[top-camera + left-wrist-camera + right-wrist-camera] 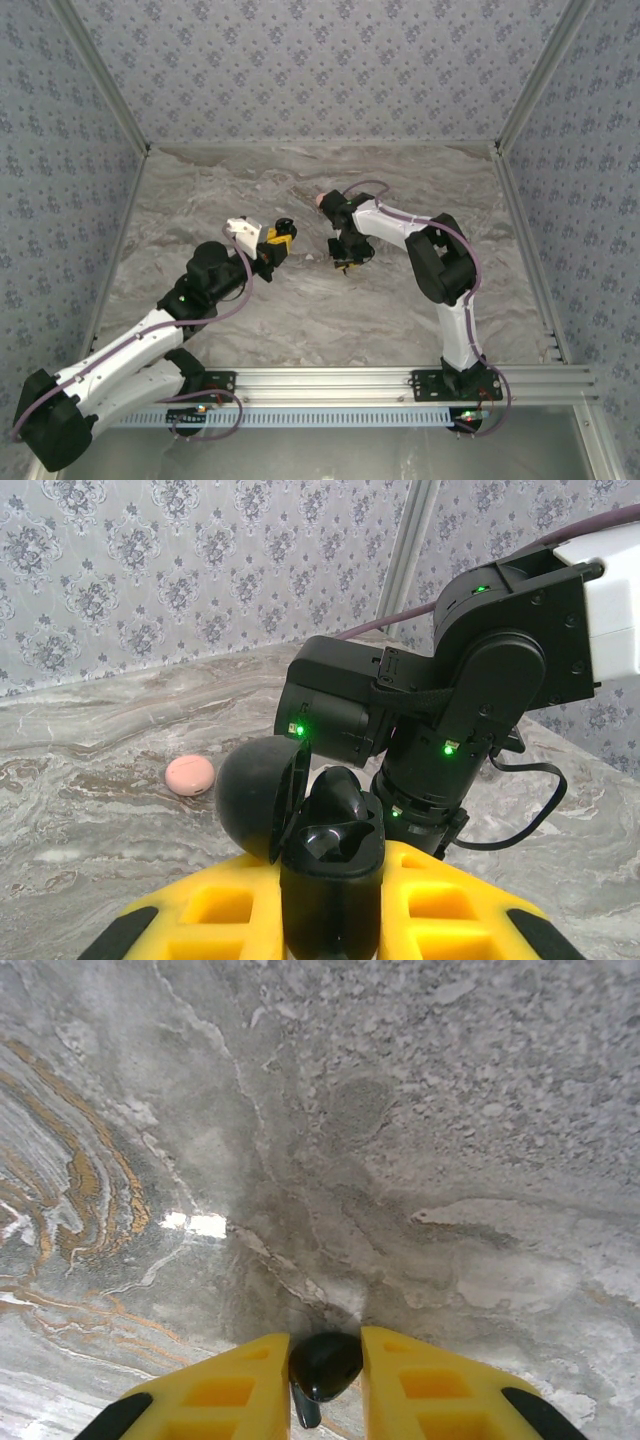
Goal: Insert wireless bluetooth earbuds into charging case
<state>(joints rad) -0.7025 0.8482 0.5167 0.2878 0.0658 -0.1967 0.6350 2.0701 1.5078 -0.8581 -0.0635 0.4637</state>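
My left gripper (332,862) is shut on the black charging case (330,905) and holds it upright above the table. The case's round lid (250,795) is swung open to the left. One black earbud (348,788) sits in the far socket, and the near socket is hollow. From above, the case (285,227) shows at the tip of the left gripper (276,242). My right gripper (326,1350) points down at the marble, its yellow fingers pressed on both sides of a second glossy black earbud (322,1370). Its stem hangs down. The right gripper (347,262) is a short way right of the case.
A small pink case (189,774) lies shut on the marble table (400,310) behind the arms, also visible from above (320,201). The right arm's black wrist (470,710) stands close behind the held case. Patterned walls close in the table's left, back and right.
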